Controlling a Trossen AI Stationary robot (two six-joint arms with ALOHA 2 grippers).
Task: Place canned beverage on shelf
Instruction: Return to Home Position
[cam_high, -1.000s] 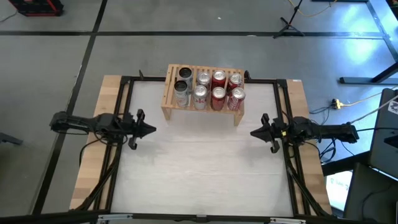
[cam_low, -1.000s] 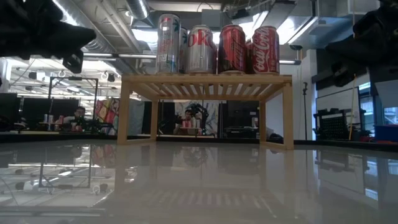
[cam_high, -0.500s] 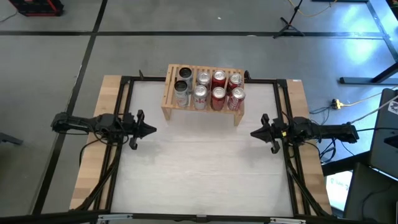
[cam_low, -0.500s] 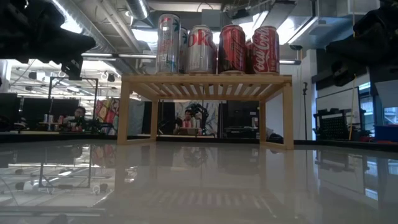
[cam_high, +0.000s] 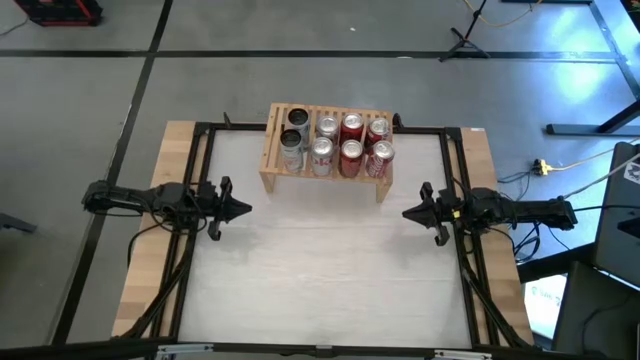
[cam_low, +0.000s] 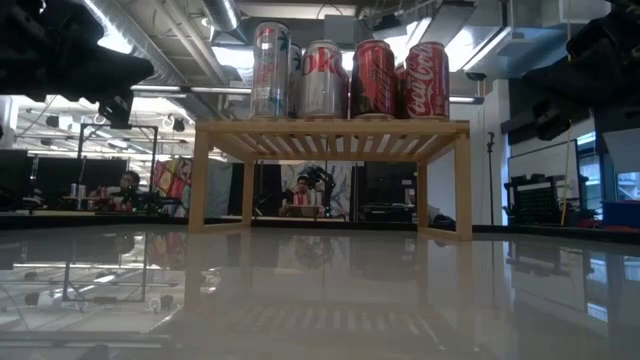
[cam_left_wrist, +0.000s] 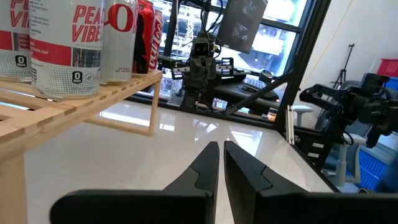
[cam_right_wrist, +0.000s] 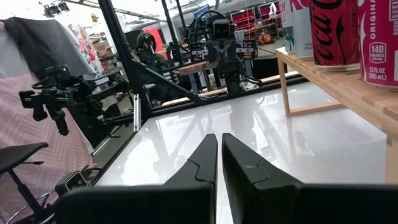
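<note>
The left gripper (cam_high: 243, 209) hangs over the left edge of the worktop (cam_high: 320, 280), its dark fingers pressed together and empty. At the far middle stands the shelf (cam_high: 322, 179), pale wood with a slatted top and solid legs. It carries eight upright cans in two rows: white and pink cans (cam_high: 292, 145), then silver Diet Coke cans (cam_high: 323, 148), then two columns of red Coca-Cola cans (cam_high: 364, 150). At the right edge, the right gripper (cam_high: 410, 213) also has its fingers closed on nothing. Little can go wrong now. Still, the thin, smooth aluminium cylinders stand close-packed near the front slat, so a jolt to the glossy white worktop or a stray arm sweep could tip one off.
</note>
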